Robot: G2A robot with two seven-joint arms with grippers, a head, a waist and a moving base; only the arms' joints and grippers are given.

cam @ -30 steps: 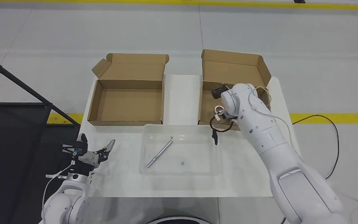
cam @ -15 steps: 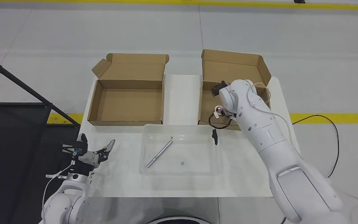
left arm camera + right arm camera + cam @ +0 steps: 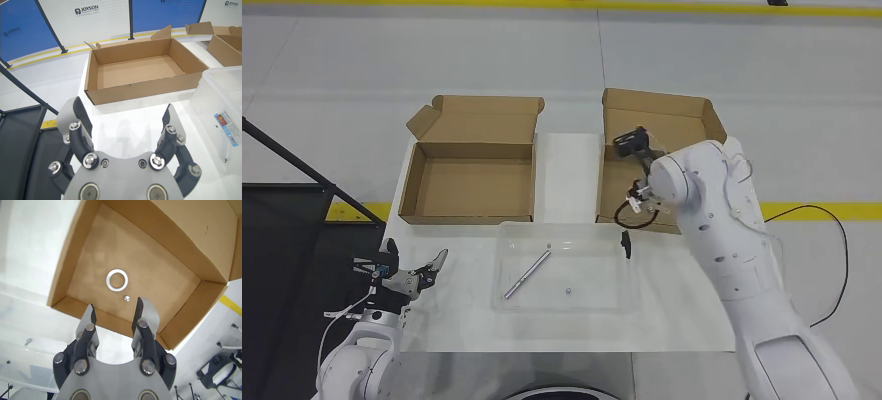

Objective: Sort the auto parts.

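The white desk (image 3: 567,170) carries two open cardboard boxes at its far edge: the left box (image 3: 470,188) toward the far-left corner, the right box (image 3: 151,272) toward the far-right corner. A clear bin (image 3: 587,275) sits mid-desk, nearer the front edge. The left claw (image 3: 122,103) is at the near-left corner, spread wide and empty. The right claw (image 3: 115,305) is above the right box's near wall, partly open and empty. A metal rod (image 3: 527,275) lies in the bin. A washer (image 3: 117,280) and a small bolt (image 3: 126,298) lie close together in the right box.
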